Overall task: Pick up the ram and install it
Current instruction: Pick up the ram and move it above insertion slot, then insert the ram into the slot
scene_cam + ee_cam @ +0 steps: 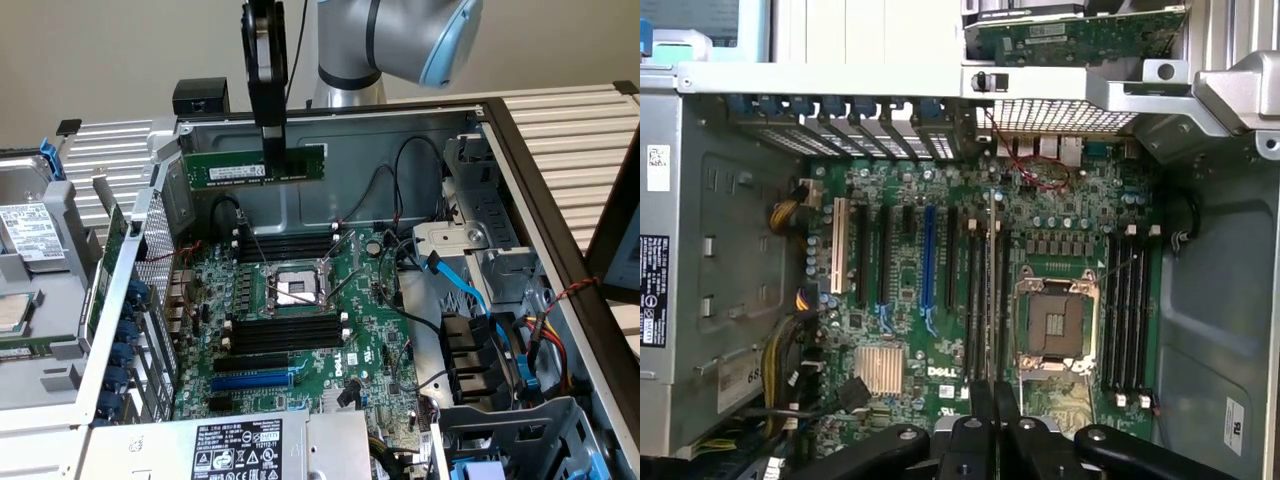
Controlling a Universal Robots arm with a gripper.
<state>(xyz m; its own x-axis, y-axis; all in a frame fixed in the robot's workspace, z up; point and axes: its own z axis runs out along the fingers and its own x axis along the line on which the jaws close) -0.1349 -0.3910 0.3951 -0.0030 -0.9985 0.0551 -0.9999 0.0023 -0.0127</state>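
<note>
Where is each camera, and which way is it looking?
Exterior view: off the arm, above the open computer, looking down at the motherboard; arm and claw show.
Wrist view: on the wrist, looking down past the claw onto the motherboard.
Both share: the ram in the claw, the motherboard, the processor socket.

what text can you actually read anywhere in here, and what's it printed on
"DELL": white logo on the motherboard.
White strip on the ram: too small to read.
Power supply label: print and symbols too small to read.
Drive label at the exterior view's left: too blurred to read.
</note>
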